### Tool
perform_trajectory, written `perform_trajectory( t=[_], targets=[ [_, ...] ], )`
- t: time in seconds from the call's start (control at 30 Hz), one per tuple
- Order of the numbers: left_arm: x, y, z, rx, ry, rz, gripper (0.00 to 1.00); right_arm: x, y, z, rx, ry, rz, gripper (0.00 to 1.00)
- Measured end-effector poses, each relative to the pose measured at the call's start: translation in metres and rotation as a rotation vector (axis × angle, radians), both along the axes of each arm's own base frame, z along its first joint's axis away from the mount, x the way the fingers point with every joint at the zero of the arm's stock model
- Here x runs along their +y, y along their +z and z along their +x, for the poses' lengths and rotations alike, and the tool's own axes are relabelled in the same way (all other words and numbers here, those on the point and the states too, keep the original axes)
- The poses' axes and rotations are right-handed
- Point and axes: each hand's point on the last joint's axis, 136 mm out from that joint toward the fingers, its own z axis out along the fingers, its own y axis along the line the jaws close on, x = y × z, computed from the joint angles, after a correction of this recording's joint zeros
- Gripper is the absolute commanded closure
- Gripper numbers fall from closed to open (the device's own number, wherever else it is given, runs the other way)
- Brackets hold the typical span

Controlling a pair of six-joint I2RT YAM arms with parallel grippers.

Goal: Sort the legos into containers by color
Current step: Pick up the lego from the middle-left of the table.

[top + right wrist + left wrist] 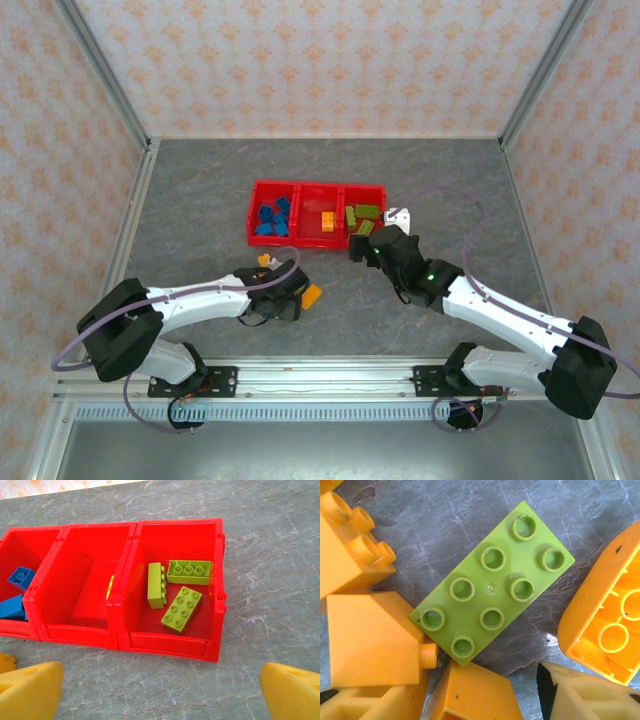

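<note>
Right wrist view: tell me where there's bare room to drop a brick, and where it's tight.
Free: most of the floor of the middle bin, between its neighbours' walls; the table strip along the bins' near side; the table past the outer wall of the right bin. Crowded: the right bin, with three lime green bricks across its floor.

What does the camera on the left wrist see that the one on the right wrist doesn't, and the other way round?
Left wrist: a flat lime green brick lying studs up on the bare table, with orange-yellow bricks around it. Right wrist: the three red bins, with three lime green bricks in the bin at the picture's right and blue bricks in the one at its left. Both: the grey marbled table, and lime green as a brick colour.
</note>
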Motion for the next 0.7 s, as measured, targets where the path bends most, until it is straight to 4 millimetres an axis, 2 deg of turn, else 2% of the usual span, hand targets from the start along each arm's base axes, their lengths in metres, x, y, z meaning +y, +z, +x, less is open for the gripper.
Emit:
perform_trajectory(
  t=[0.43,0.63,0.7],
  targets=[
    [-0.0008,0.0072,-0.0043,-0.005,0.01,-0.045,0.5,0.0013,-0.0081,0.0012,0.021,-0.009,-0.005,0.0],
    [0.0006,0.0052,-0.0065,0.003,0.019,-0.046,0.52,0.0014,-0.0088,0.0012,0.025,-0.016,0.004,0.0],
    [0.0019,0.0037,-0.0075,0.006,0.023,-0.044,0.56,0.001,-0.0093,0.0009,0.028,-0.018,0.005,0.0]
  ],
)
